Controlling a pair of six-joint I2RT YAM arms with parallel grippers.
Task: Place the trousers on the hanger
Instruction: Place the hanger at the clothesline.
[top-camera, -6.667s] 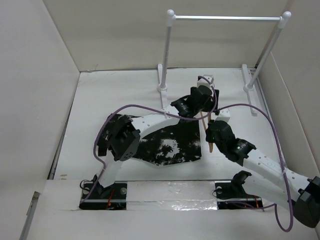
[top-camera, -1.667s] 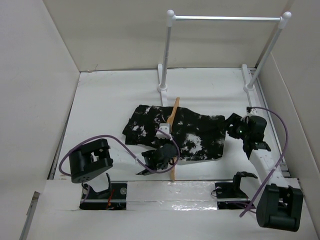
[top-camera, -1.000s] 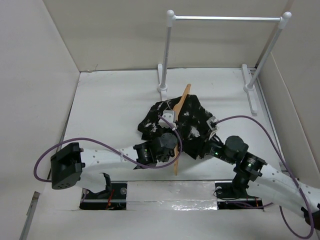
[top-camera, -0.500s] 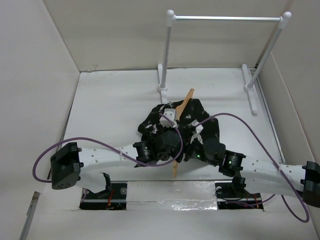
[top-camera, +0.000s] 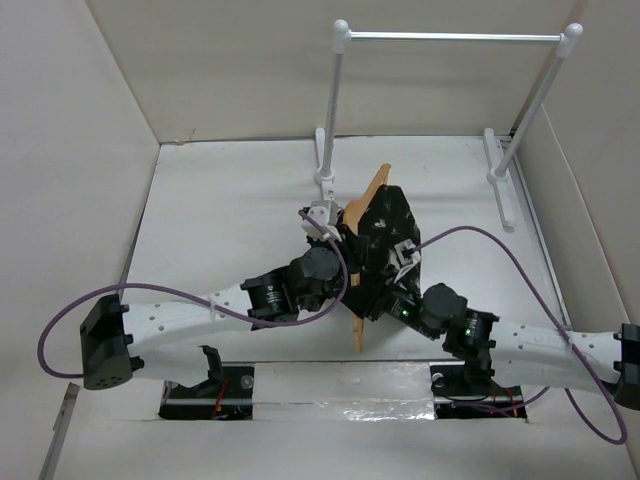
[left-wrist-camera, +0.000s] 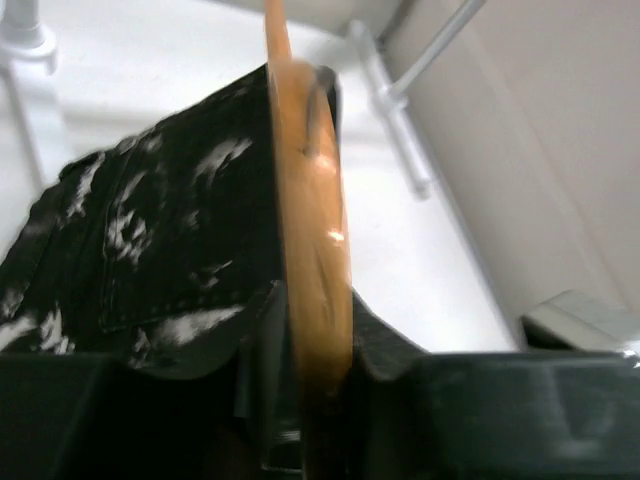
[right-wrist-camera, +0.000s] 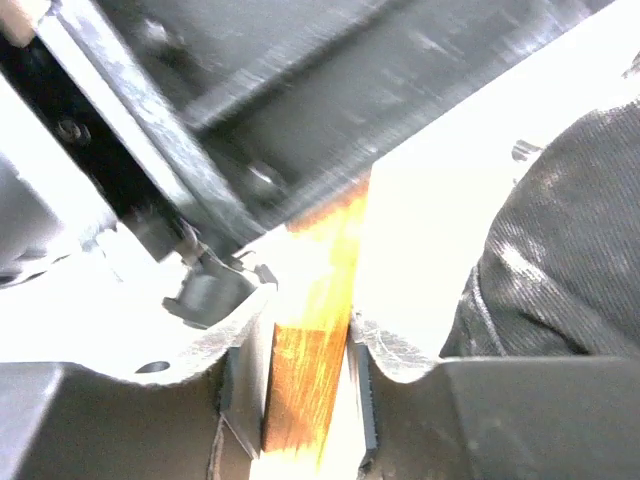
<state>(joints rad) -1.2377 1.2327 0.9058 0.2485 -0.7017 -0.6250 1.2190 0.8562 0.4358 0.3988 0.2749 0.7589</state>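
Note:
The tan wooden hanger (top-camera: 366, 262) runs from near the rack's left post down towards the arms, tilted up. The black, white-splattered trousers (top-camera: 385, 238) hang bunched over its far half. My left gripper (top-camera: 350, 262) is shut on the hanger's middle; in the left wrist view the wooden bar (left-wrist-camera: 312, 240) stands between my jaws (left-wrist-camera: 310, 340), with trousers (left-wrist-camera: 170, 250) draped to its left. My right gripper (top-camera: 372, 308) sits at the hanger's near end; in the right wrist view its jaws (right-wrist-camera: 305, 350) close on the wooden end (right-wrist-camera: 305, 385), with trousers (right-wrist-camera: 560, 240) to the right.
The white pole rack (top-camera: 450, 36) with ball-topped posts stands at the back, its feet (top-camera: 323, 175) on the table just beyond the hanger's far tip. White walls enclose the table on the left, back and right. Purple cables loop off both arms.
The trousers have bunched up over the hanger's far half. The left arm's elbow has swung left, now holding the hanger. The right gripper has come onto the hanger's near end.

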